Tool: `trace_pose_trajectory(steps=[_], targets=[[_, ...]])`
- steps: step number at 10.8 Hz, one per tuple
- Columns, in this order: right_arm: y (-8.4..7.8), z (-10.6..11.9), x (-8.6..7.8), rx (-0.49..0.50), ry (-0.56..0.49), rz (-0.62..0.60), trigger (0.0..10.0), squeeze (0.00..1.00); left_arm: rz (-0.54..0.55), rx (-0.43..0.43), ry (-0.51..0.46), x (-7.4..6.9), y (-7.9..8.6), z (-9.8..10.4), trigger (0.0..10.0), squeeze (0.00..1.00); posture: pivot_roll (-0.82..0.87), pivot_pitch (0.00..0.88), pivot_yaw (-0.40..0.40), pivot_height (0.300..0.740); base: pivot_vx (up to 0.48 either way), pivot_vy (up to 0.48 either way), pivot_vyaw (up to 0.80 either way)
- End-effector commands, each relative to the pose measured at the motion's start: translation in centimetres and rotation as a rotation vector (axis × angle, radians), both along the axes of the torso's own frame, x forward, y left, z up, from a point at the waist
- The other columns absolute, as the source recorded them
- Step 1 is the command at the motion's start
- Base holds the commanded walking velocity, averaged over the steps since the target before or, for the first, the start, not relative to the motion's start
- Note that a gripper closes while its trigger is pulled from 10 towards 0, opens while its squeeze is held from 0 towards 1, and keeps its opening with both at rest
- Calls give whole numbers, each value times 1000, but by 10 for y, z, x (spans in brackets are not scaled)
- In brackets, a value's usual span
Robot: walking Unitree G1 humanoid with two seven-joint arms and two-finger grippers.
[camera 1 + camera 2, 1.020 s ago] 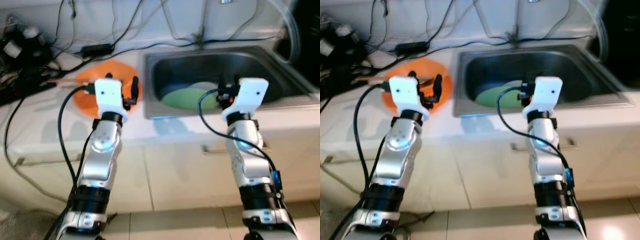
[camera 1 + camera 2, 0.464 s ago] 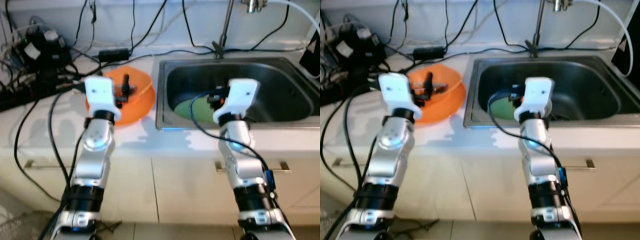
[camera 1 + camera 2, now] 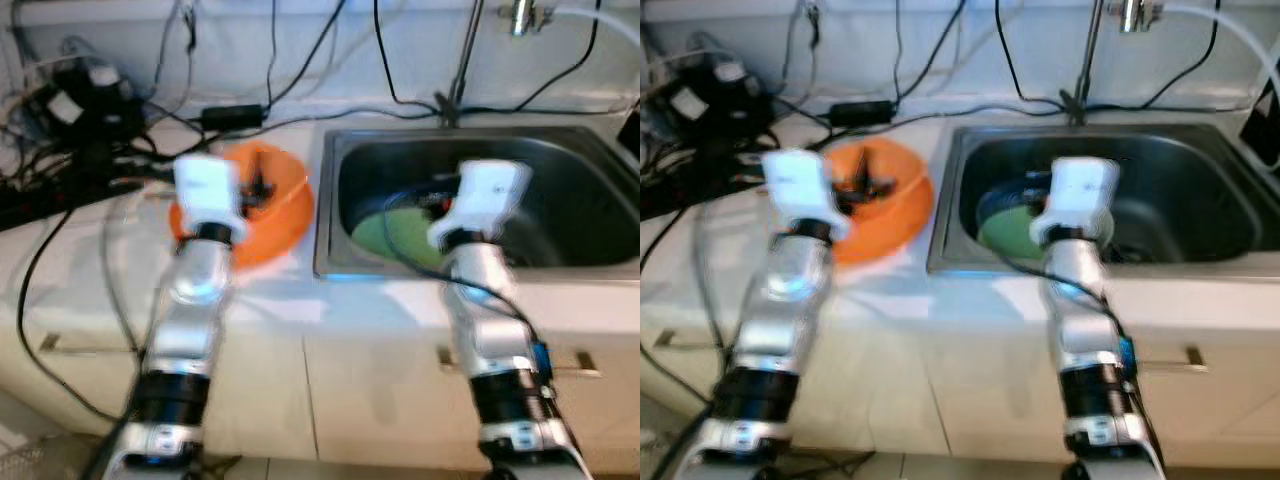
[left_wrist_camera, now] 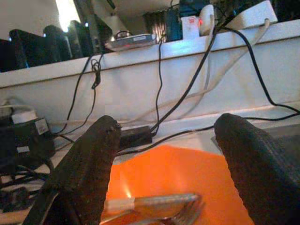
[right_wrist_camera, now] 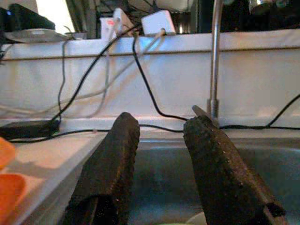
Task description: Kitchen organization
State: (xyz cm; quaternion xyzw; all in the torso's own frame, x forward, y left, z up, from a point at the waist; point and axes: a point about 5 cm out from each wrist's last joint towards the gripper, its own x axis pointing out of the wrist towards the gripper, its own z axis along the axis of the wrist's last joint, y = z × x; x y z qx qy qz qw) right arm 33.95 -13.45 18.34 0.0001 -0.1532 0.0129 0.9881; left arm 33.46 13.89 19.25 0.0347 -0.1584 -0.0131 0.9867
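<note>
Two steel walls of the sink [image 3: 590,190] are seen set into the white counter [image 3: 90,260]. A green plate [image 3: 395,230] lies inside the sink, with the right gripper [image 5: 161,150] held above it, fingers narrowly parted and empty. Left of the sink, an orange bowl [image 3: 285,205] holding a fork [image 4: 154,206] is overhung by the left gripper [image 4: 164,154], spread wide.

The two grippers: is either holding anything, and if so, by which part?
Nothing is held. The left gripper is open above the orange bowl; the right gripper is open over the sink.
</note>
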Motion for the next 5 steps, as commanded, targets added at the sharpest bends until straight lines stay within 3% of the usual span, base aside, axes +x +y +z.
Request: trace_pose_trajectory(steps=[1, 3, 5], targets=[[-6, 2, 1, 0, -2, -19, 10000, 0, -21, 0, -27, -2, -8, 4, 10000, 0, 54, 0, 67, 740, 0, 0, 0], [-6, 1, 0, 4, 0, -20, 10000, 0, -16, -3, -32, -7, -5, 3, 10000, 0, 56, 0, 68, 740, 0, 0, 0], [-5, 0, 1, 5, 3, -16, 10000, 0, 30, -15, -57, -14, 8, 5, 10000, 0, 65, 0, 67, 740, 0, 0, 0]])
